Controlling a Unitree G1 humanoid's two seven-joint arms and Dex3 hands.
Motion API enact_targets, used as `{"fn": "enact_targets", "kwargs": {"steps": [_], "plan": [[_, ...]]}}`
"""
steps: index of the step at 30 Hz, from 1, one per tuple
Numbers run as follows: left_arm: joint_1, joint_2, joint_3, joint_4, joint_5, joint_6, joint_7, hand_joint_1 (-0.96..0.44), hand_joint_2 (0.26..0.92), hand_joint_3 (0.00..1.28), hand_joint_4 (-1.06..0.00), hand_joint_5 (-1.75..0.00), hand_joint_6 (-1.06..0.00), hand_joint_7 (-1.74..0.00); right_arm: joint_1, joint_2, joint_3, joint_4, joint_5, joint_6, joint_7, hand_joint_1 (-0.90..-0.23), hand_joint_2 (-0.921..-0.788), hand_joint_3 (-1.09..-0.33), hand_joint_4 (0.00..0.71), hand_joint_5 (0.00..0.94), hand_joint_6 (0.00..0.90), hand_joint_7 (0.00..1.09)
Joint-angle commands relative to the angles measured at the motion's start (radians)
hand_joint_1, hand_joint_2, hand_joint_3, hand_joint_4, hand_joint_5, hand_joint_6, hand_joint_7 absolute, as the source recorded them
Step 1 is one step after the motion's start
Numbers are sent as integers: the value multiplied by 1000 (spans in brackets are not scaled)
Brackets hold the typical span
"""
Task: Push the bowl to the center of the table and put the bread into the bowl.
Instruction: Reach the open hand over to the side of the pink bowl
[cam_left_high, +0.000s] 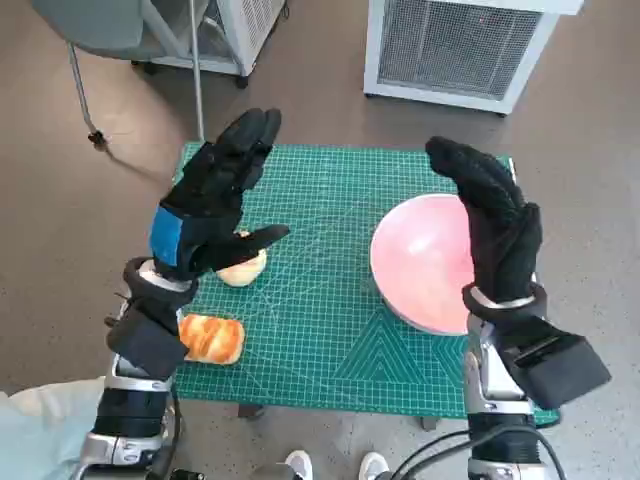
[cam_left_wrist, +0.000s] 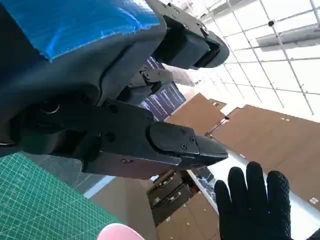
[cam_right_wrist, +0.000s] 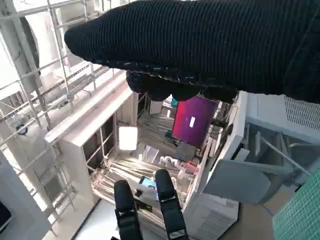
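Both hands hover above the green cutting mat (cam_left_high: 320, 300), fingers spread and holding nothing: the left hand (cam_left_high: 215, 195) over the mat's left side, the right hand (cam_left_high: 495, 225) over the pink bowl (cam_left_high: 420, 265) near the right edge. Two bread pieces lie by the left edge: a pale roll (cam_left_high: 245, 268) and a golden-brown loaf (cam_left_high: 212, 338).

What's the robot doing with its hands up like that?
The robot is holding both hands above a green cutting mat, gripping nothing. Its black left hand with blue tape is raised over two golden bread rolls, one partly hidden beneath it and one near the mat's edge. Its gloved right hand is raised over the empty pink bowl, which sits off to the right side.
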Motion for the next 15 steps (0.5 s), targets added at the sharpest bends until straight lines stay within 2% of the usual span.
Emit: {"fn": "enact_targets", "kwargs": {"steps": [1, 15], "plan": [[-5, -10, -4, 10, -8, -4, -2, -240, 921, 99, -215, -1, -441, -14, 30, -6, -5, -1, 4, 14, 5, -531, -921, -823, 273, 44, -1, 638], [-15, -13, -9, 22, -17, -10, -14, -246, 921, 98, -215, -1, -448, -16, 35, -11, -12, -12, -21, 21, -11, -518, -921, -827, 273, 44, -1, 621]]}}
